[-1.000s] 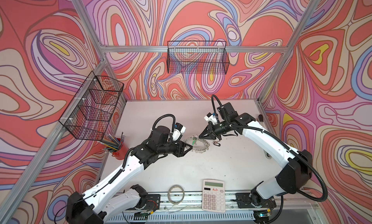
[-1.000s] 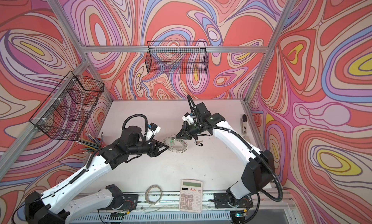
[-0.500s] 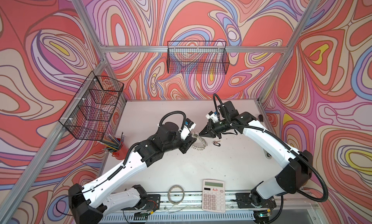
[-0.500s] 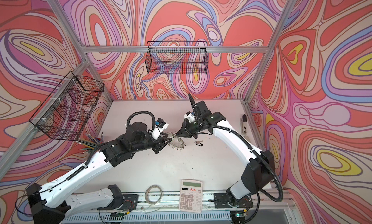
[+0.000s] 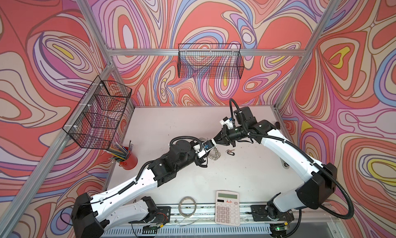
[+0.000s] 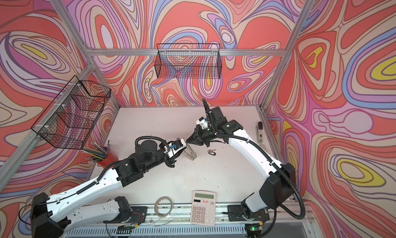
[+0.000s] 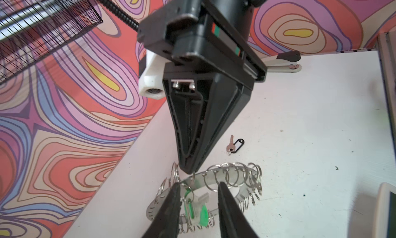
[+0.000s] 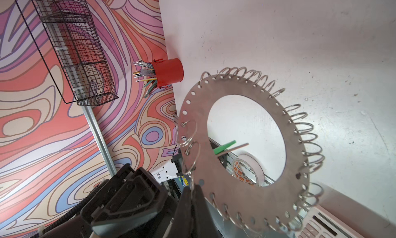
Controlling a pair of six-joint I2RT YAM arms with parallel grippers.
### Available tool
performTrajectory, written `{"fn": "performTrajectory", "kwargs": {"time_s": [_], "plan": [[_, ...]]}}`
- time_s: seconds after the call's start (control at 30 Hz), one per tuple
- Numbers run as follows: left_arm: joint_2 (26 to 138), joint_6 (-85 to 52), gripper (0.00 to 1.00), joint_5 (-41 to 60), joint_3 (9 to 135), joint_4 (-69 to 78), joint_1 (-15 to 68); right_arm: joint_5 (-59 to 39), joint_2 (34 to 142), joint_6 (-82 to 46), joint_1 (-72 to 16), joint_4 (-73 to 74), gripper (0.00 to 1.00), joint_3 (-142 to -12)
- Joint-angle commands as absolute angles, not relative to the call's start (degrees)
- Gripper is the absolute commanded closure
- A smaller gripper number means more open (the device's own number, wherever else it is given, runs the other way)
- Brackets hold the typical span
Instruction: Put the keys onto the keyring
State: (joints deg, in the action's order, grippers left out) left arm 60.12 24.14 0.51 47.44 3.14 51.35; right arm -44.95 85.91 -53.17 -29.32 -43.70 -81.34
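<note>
The keyring [image 8: 235, 196], a flat silver disc edged with wire loops, hangs tilted above the table in both top views [image 5: 215, 154] [image 6: 191, 153]. My right gripper [image 8: 192, 188] is shut on one of its loops at the rim. The green-tagged key [image 7: 201, 213] hangs at the disc, and its tag [image 8: 224, 148] shows through the hole. My left gripper [image 7: 199, 184] is open with the green tag between its fingers, a gap showing on one side. The black-tagged key [image 5: 231, 152] [image 7: 235, 144] lies on the table just right of the keyring.
A red pencil cup [image 5: 128, 159] stands at the table's left edge. A tape roll [image 5: 188, 205] and a calculator [image 5: 227, 207] lie at the front edge. A stapler [image 6: 259, 132] lies at the right edge. Wire baskets [image 5: 210, 63] hang on the walls.
My left arm has swung right, up to the keyring, and its jaws have narrowed around the green tag. The keyring has tipped from nearly flat to steeply tilted in the right gripper's hold.
</note>
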Motion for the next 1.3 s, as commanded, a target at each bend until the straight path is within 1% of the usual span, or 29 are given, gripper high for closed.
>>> {"fn": "performTrajectory", "kwargs": {"time_s": [0.0,0.13,0.4,0.6,0.73,1.03,1.27], "plan": [[61.1,28.5,0.70,-1.1,47.1,8.5,51.7,-46.5,84.4,-54.0,-29.2,-42.4,1.00,-81.4],[62.6,29.3,0.71,-1.1,47.9,7.5,51.7,-46.7,84.3,-54.1,-29.1,-42.3,1.00,-81.5],[61.9,30.1,0.74,-1.3,46.3,6.2,51.7,-46.8,84.0,-54.5,-29.1,-41.2,1.00,-80.6],[62.6,29.8,0.77,-3.0,45.8,6.5,51.6,-46.7,83.9,-55.3,-29.1,-40.4,1.00,-80.5],[62.5,29.2,0.75,-3.5,44.9,8.1,51.7,-46.3,83.4,-55.8,-29.1,-39.7,1.00,-80.2],[62.9,29.0,0.76,-5.9,44.2,11.8,51.6,-47.2,83.1,-56.4,-29.1,-38.6,1.00,-79.4],[64.1,29.6,0.77,-5.9,44.9,11.9,51.7,-48.3,82.7,-57.3,-29.1,-37.3,1.00,-78.4]]}}
